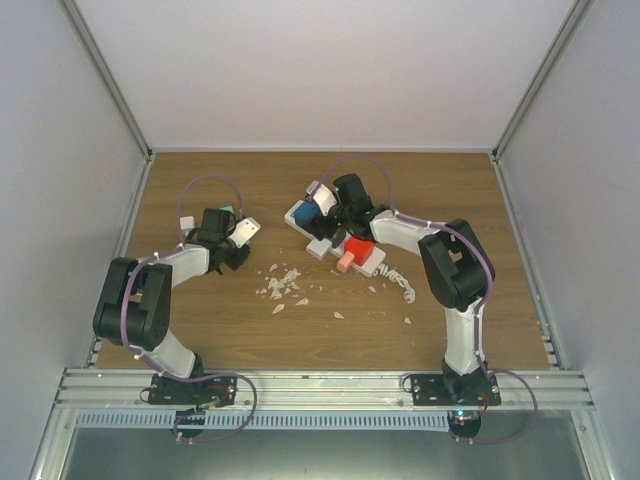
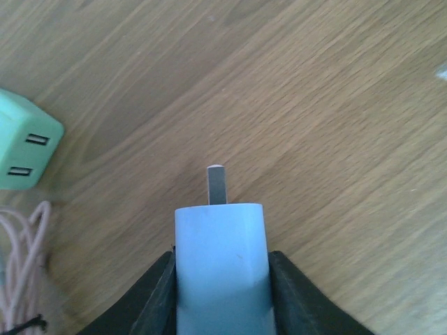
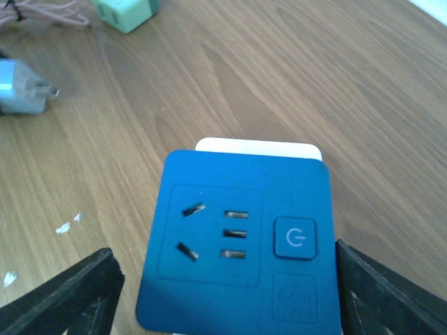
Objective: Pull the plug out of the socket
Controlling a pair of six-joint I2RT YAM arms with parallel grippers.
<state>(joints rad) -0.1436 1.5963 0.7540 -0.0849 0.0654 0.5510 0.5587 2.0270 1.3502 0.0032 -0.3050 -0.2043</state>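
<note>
Top external view: the left arm rises from its base at the lower left, bends at the elbow near the left edge, and extends its forearm toward the upper right. The left gripper [image 1: 228, 238] sits low over the table [image 1: 420, 180], left of centre. The right arm rises from its base at the lower right, bends at the elbow on the right side, and extends its forearm toward the upper left. The right gripper [image 1: 325, 205] is positioned over the upper-left end of the power strip [image 1: 368, 262]. The strip lies diagonally at centre frame, well apart from the left gripper. Its white coiled cord [image 1: 402, 283] trails from the lower-right end. White scraps [image 1: 283, 285] are scattered between the two arms.

Left wrist view: the black fingers [image 2: 157, 293] are closed on both sides of a light blue plug [image 2: 222, 265]. One metal prong [image 2: 216, 185] points toward the top of the frame and is fully exposed above bare wood. A green cube adapter [image 2: 21, 150] lies at the left edge. A pink cable [image 2: 24, 265] lies at the lower left.

Right wrist view: the fingers [image 3: 66, 293] are spread wide at the lower corners, one on each side of the strip's blue outlet face [image 3: 234, 237]. The left finger shows a gap to the strip. Contact on the right side cannot be confirmed. No plug is seated in the blue face. The plug appears at the left edge of the frame.
</note>
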